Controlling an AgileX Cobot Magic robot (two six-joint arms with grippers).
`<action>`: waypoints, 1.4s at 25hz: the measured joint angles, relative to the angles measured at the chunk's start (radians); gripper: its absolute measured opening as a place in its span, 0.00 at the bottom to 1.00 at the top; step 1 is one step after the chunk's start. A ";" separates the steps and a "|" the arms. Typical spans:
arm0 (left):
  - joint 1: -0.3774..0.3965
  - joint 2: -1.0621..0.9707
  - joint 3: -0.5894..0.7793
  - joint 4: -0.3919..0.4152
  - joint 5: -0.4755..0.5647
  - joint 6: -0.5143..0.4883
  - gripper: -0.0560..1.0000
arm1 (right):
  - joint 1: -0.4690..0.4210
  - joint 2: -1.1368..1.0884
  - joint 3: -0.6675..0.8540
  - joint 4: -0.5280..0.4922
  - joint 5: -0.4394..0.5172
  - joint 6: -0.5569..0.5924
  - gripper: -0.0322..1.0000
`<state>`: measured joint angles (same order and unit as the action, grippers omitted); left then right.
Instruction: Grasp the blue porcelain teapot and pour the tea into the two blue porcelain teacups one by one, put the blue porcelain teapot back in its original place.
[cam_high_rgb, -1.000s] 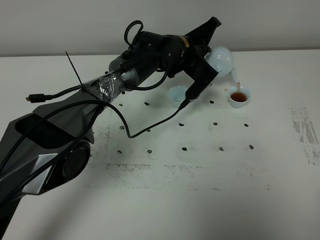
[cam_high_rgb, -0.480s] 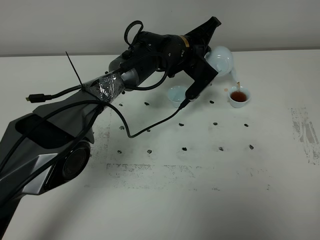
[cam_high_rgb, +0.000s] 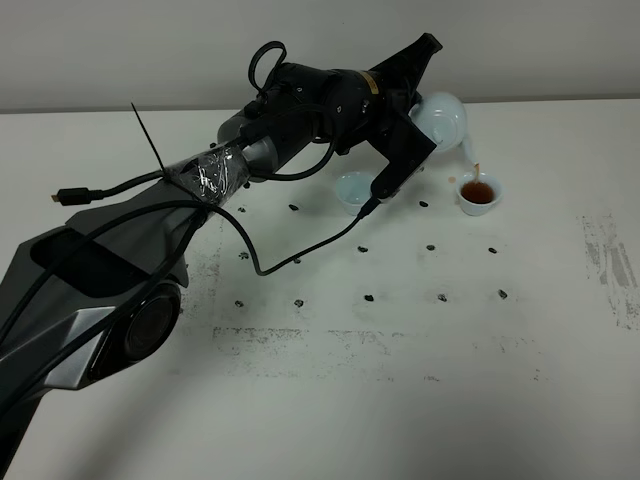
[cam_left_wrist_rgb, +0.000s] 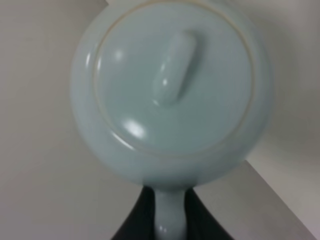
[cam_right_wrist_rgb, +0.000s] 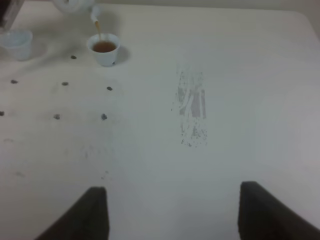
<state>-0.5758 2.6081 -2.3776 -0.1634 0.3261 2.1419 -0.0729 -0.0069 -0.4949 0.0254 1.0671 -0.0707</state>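
**Pour into the full cup goes on, nothing shifted**

Nearest the camera in the high view, the left arm's base rises from 7 o'clock over the white table (cam_high_rgb: 400, 420). The right gripper (cam_right_wrist_rgb: 172, 215) hangs over bare table, its fingers (cam_right_wrist_rgb: 82, 215) spread wide and holding nothing. Rows of dark dots (cam_high_rgb: 369, 297) cross the middle of the table.

Beyond the dots stand the two cups. The empty cup (cam_high_rgb: 353, 188) sits just under the left arm's wrist. The full cup (cam_high_rgb: 479, 194), at its 3 o'clock and well apart from it, holds brown tea.

Farthest, at 1 o'clock on the table, the teapot (cam_high_rgb: 443, 118) is held off the table and tipped, spout down, at 11 o'clock from the full cup. A thin stream (cam_high_rgb: 477, 171) drops from the spout into that cup. The left gripper (cam_left_wrist_rgb: 169, 222) is clamped narrow on the teapot's handle, and the lid (cam_left_wrist_rgb: 210, 100) is on.

Compared with a second ago, arm, teapot and both cups are in the same places, and the stream still runs.
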 joint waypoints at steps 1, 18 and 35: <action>0.000 0.000 0.000 0.000 0.000 0.000 0.09 | 0.000 0.000 0.000 0.000 0.000 0.000 0.59; 0.000 0.000 0.000 0.015 0.000 0.000 0.09 | 0.000 0.000 0.000 0.000 0.000 0.000 0.59; 0.000 0.000 0.000 -0.004 0.001 -0.120 0.09 | 0.000 0.000 0.000 0.000 0.000 0.000 0.59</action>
<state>-0.5758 2.6081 -2.3776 -0.1677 0.3270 2.0217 -0.0729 -0.0069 -0.4949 0.0254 1.0671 -0.0707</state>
